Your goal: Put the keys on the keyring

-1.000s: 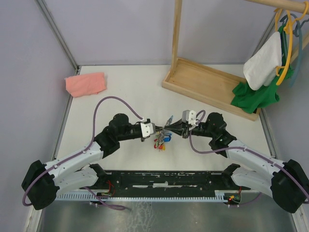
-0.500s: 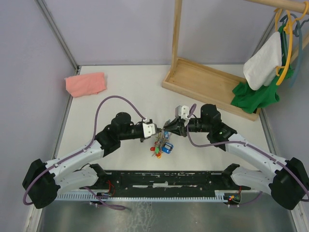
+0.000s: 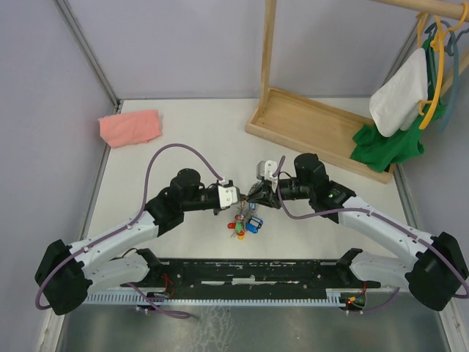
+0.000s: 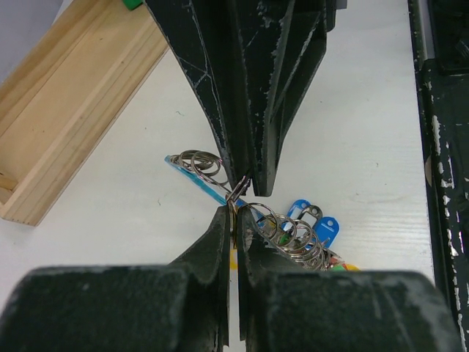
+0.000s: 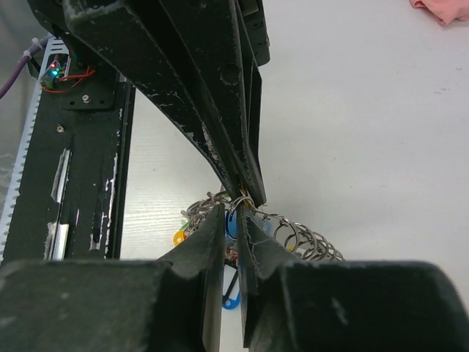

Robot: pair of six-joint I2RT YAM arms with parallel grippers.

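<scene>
Near edge: black base rail (image 3: 249,273). Just beyond it the keyring (image 3: 245,220) hangs as a bunch at table centre, its long axis running from the fingertips toward the rail, coloured heads at the near end. Left gripper (image 4: 234,220) is clamped on the ring wire. Right gripper (image 5: 234,216) meets it tip to tip, jaws a narrow slit at the same wire; whether it grips, cannot tell. Bare table (image 3: 190,139) beyond. Wooden rack base (image 3: 322,132) far right, pink cloth (image 3: 130,127) far left.
</scene>
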